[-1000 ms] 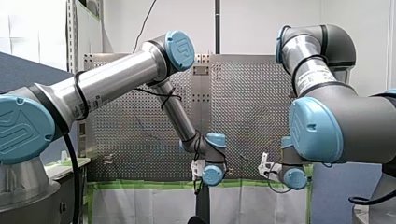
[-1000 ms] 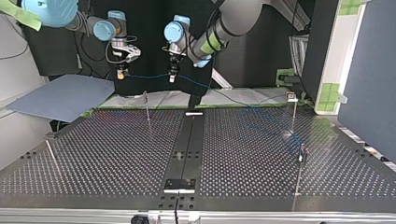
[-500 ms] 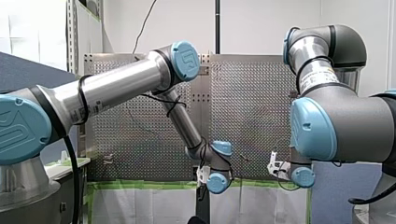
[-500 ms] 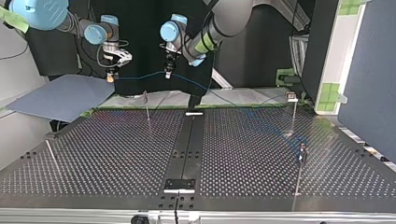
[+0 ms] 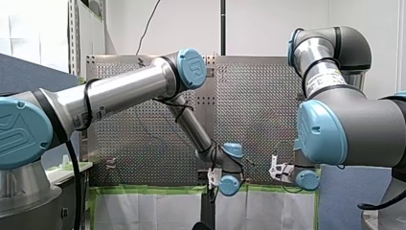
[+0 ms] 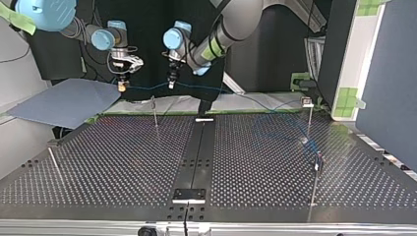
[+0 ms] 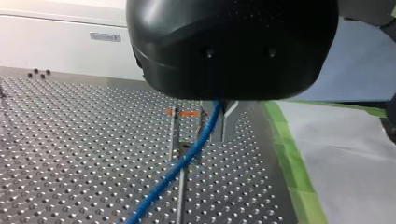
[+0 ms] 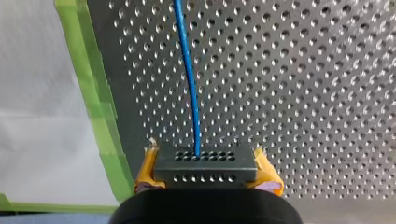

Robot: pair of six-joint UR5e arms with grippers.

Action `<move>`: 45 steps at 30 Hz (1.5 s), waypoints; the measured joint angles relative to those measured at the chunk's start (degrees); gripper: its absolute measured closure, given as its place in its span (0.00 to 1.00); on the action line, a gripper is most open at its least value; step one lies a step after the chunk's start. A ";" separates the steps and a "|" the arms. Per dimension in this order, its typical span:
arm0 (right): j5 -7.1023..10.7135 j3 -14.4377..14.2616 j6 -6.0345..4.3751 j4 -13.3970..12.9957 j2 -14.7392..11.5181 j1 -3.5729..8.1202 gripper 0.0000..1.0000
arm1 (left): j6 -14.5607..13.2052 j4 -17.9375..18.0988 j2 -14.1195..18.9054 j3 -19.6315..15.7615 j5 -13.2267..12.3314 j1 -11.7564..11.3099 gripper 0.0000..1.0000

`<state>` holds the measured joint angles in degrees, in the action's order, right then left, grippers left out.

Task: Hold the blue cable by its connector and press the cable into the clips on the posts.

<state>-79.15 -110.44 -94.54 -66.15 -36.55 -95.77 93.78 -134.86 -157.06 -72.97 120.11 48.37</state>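
Front view: my left pincer [image 5: 213, 178] and my right pincer [image 5: 274, 168] hang low over the near edge of the perforated surface [image 5: 143, 139], near each other but apart. The cable cannot be made out here.

Top view: blue cable [image 6: 147, 87] strung in the air from my right pincer [image 6: 121, 87] across to my left pincer [image 6: 171, 84]. Past my left pincer it slopes down towards a post [image 6: 309, 115]. Another post [image 6: 155, 110] stands below and between the two pincers.

Left wrist view: my left pincer [image 7: 219, 105], black body, pressed together on the cable [image 7: 187, 156], which comes out from under it and runs away over the surface [image 7: 70, 140]. A thin post [image 7: 179, 196] lies just beside the cable under the pincer. Green tape [image 7: 289, 154] to one side.

Right wrist view: my right pincer [image 8: 205, 164] pinching the dark connector [image 8: 205, 173] between yellow pads [image 8: 266, 170]. The cable [image 8: 189, 79] leaves the connector and runs straight ahead of the pincer.
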 joint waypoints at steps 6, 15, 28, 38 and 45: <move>0.49 0.15 0.05 -0.06 0.31 -0.17 1.00 | 0.08 -0.99 -0.02 1.20 0.28 0.00 1.00; 0.72 0.18 -1.01 0.02 0.61 0.08 1.00 | 0.17 -1.43 -0.02 1.74 1.65 0.13 1.00; 1.77 2.11 0.62 1.49 4.03 0.56 1.00 | 1.04 -1.13 -0.71 3.33 1.70 0.49 1.00; 1.89 2.89 -0.25 1.20 4.50 1.57 1.00 | 2.76 -4.42 -4.98 7.61 0.26 0.72 1.00; 3.05 3.97 -0.04 1.19 4.65 1.64 1.00 | 3.20 -4.56 -5.79 10.02 -0.23 0.29 1.00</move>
<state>-76.10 -106.47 -94.58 -64.96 -31.89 -94.13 96.98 -139.42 -162.84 -62.95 119.88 48.66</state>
